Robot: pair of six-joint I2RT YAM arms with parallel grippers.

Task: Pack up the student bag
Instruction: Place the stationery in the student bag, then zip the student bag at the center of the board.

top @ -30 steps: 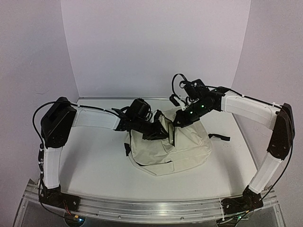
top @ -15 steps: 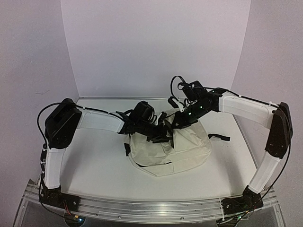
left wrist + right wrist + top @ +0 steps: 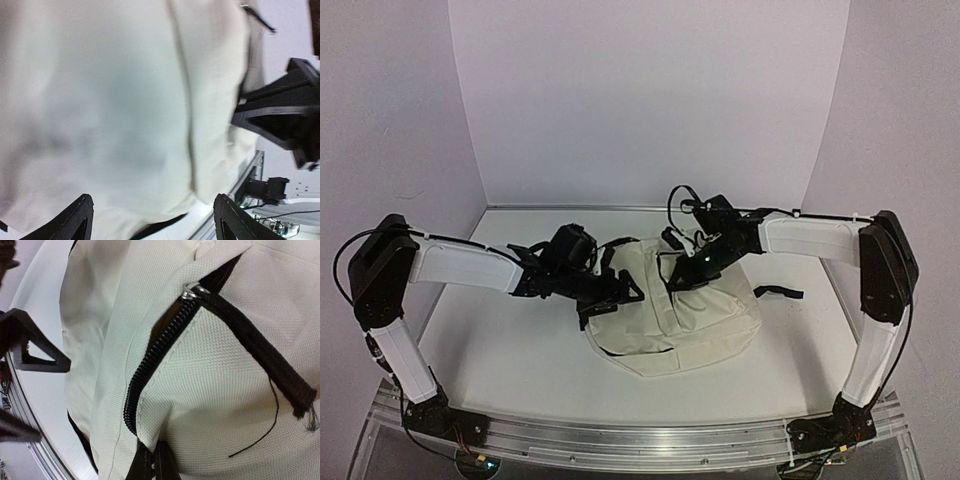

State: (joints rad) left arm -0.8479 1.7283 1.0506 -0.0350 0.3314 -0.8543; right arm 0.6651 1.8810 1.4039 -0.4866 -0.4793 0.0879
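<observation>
White worktop [image 3: 490,345] between pale lilac walls [image 3: 640,100] carries the scene. The left hand [image 3: 612,292], released with its black fingers spread wide, sits at the left edge of the cream soft-fabric student bag [image 3: 705,320], forearm reaching in level from a raised elbow. The right hand [image 3: 677,277] is clenched at the bag's top, beside a partly open black coil zipper [image 3: 155,350]; whether it pinches cloth I cannot tell. The bag lies mid-worktop.
</observation>
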